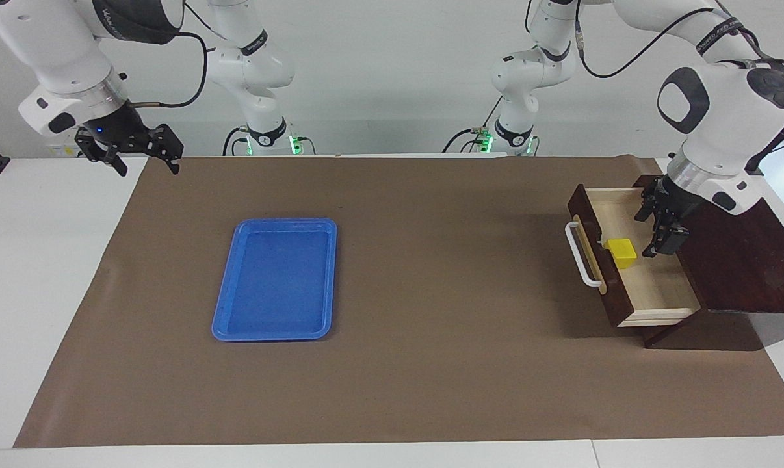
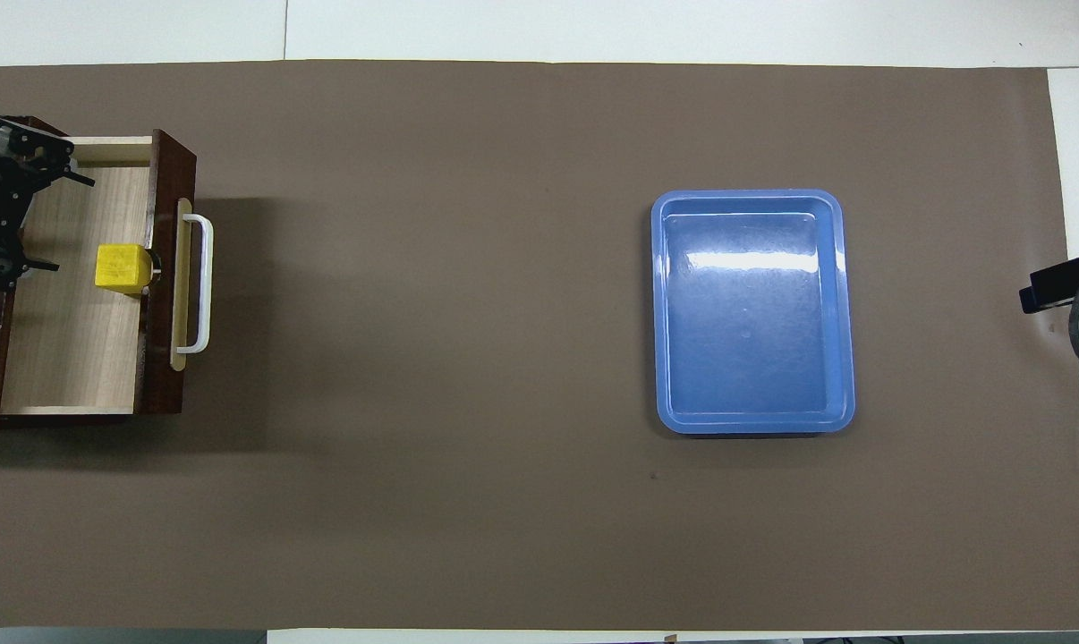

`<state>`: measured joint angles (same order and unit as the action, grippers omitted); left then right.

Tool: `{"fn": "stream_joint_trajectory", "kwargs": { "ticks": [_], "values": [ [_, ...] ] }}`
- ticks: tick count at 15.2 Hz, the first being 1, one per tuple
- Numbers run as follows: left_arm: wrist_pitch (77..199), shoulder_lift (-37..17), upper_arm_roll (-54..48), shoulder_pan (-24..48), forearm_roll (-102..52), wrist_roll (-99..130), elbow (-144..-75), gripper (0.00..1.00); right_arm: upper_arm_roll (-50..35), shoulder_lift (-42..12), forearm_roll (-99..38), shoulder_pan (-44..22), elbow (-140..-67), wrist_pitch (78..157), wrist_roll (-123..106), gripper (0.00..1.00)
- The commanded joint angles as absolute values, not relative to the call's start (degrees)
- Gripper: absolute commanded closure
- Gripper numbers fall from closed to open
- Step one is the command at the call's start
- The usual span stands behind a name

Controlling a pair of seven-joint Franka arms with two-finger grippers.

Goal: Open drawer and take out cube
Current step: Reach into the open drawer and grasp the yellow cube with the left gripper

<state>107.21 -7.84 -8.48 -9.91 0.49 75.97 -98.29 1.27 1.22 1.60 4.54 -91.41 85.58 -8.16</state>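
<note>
The drawer (image 1: 658, 289) is pulled out of the dark wooden box (image 1: 743, 260) at the left arm's end of the table, its white bar handle (image 1: 578, 257) facing the table's middle. The yellow cube (image 1: 622, 252) lies on the pale drawer floor just inside the front panel. My left gripper (image 1: 655, 229) is open and empty, low over the drawer's inner part beside the cube, not touching it. The overhead view shows the drawer (image 2: 74, 358), cube (image 2: 122, 268) and left gripper (image 2: 65, 222) too. My right gripper (image 1: 143, 162) is open and waits raised over the right arm's end.
A flat blue tray (image 1: 222, 305) lies on the brown mat (image 1: 431, 292) toward the right arm's end, and it shows in the overhead view (image 2: 745, 199) too. White table edges border the mat.
</note>
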Motion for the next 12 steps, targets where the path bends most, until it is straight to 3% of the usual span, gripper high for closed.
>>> {"fn": "stream_joint_trajectory", "kwargs": {
  "ticks": [1, 12],
  "values": [
    [107.67, -8.87, -8.70, -10.28, 0.79, 78.84, -98.35, 0.00, 1.32, 2.11, 0.97, 4.39, -92.55, 84.99, -7.29, 0.00],
    [115.84, -8.88, -8.00, -10.90, 3.16, 85.95, -105.47, 0.00, 1.32, 2.37, 0.97, 4.31, -93.60, 84.99, -6.94, 0.00]
  ]
}}
